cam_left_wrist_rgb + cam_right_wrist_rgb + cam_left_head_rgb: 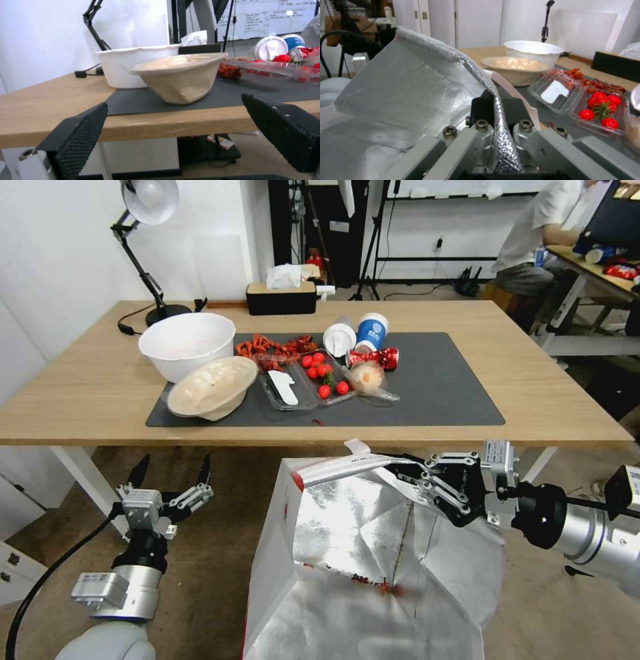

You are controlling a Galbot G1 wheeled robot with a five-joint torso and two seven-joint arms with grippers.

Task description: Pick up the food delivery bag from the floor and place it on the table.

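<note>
Head view: right gripper (pixel 413 473) clamped on the top rim of the large boxy white paper bag with silver foil lining and red side trim (pixel 360 560). Bag hangs open-mouthed at 6 o'clock, in front of the near edge of the light-wood rectangular table with dark grey mat (pixel 553 407), rim about level with the tabletop. Whether the bag's base is off the floor I can't tell. Left gripper (pixel 172 470) at 8 o'clock, below the table edge, fingers spread wide, holding nothing.

Mat is crowded: white bowl (pixel 187 343) at 10 o'clock, beige lidded paper bowl (pixel 212 388) just in front of it, clear tray of cherry tomatoes (pixel 323 375) at centre. Bare wood to the right of the mat, at 2–3 o'clock.

Left wrist view: fingers (pixel 83 130) apart, pointing at the table edge (pixel 160 125), nothing between them. Beige bowl sits on the mat beyond.

Right wrist view: jaws closed on a fold of foil rim (pixel 501 130), grip looks thin but seated. Table and bowls lie beyond the bag.

Status, my read: grasp done, lift partway at best. Left to do: clear the table edge, set down, release.
</note>
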